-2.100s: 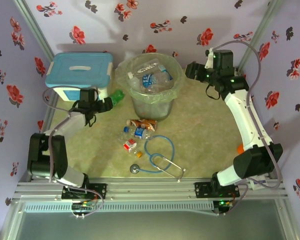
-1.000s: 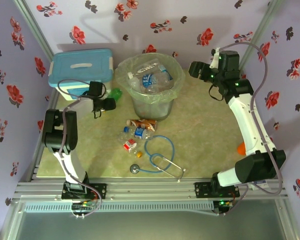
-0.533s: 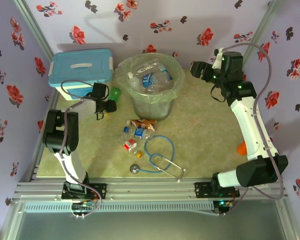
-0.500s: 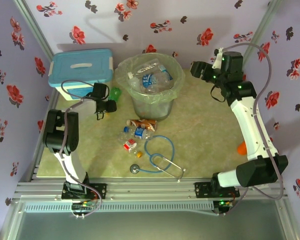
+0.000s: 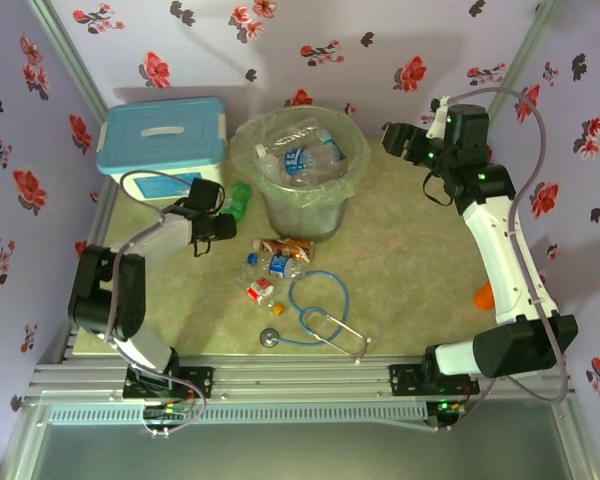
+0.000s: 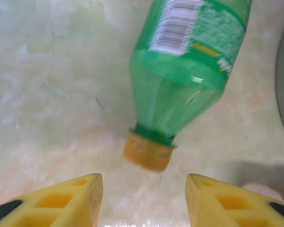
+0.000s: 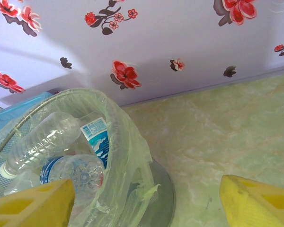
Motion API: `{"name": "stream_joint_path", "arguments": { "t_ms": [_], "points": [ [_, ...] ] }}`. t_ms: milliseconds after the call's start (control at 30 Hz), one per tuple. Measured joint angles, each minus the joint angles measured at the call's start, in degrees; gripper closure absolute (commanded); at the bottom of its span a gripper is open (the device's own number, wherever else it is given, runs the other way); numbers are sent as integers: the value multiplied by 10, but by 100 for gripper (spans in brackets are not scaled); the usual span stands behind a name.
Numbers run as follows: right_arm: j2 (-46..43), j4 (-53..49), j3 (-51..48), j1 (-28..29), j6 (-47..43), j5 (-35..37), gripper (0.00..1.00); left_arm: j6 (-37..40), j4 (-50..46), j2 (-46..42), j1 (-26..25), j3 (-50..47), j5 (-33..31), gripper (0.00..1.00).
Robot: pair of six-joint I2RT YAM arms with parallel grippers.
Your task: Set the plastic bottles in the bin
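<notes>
Left pincer [image 6: 142, 191] apart, empty, lined up behind orange cap [image 6: 149, 151] of green bottle [image 6: 187, 80], which lies on surface [image 6: 47, 94] beside bin [image 5: 302, 215]; likely set for neck grab. Right pincer [image 7: 144, 194] apart, empty, near bin rim. Other bottles [image 5: 268, 264] loose mid-surface.

A white box with a light-blue lid [image 5: 160, 145] sits upper left on a pale green marbled worktop [image 5: 400, 260]. A blue-tubed stethoscope [image 5: 305, 318] lies lower centre. Purple walls [image 5: 330, 40] carry red flowers.
</notes>
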Motion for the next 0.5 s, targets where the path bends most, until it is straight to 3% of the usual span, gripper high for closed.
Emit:
{"name": "stream_joint_path", "arguments": {
  "t_ms": [100, 200, 500],
  "points": [
    [0, 4, 0, 0, 4, -4, 19, -7, -11, -30, -2, -7, -16, 16],
    [0, 14, -5, 0, 6, -10, 19, -5, -9, -30, -2, -2, -27, 5],
    [-1, 16, -11, -4, 5, -10, 19, 12, 39, 92, -3, 72, 11, 0]
  ]
}}
